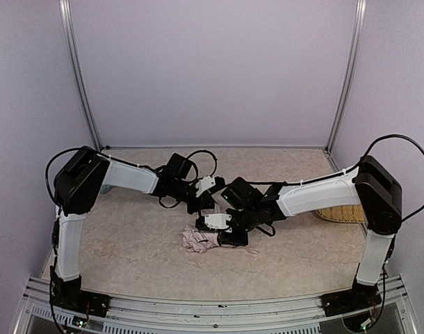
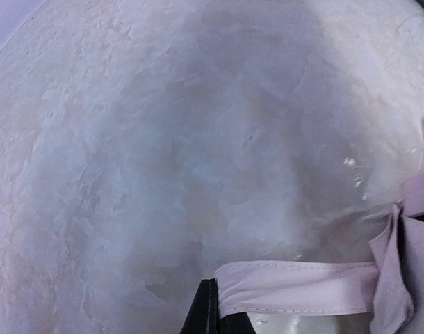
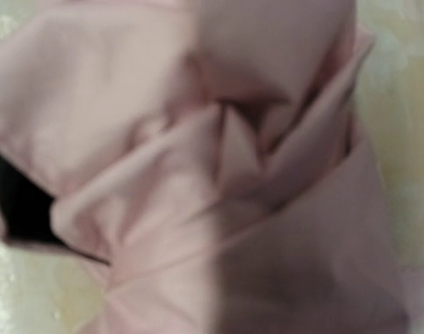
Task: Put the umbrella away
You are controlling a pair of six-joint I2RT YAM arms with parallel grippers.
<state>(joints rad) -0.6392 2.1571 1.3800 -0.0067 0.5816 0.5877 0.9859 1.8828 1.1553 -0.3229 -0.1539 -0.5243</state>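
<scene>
Lying bunched on the tabletop (image 1: 128,243) was the umbrella (image 1: 200,241). Left claw (image 1: 206,202), at its 12 o'clock, pinched the strap (image 2: 295,287). Right claw (image 1: 233,238) met its 3 o'clock end, grip unreadable.

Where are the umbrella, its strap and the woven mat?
umbrella (image 1: 198,241): top view, bunched pink fabric.
strap (image 2: 295,287): left wrist view, middle of the flat band.
woven mat (image 1: 337,215): top view, exposed near edge.
</scene>
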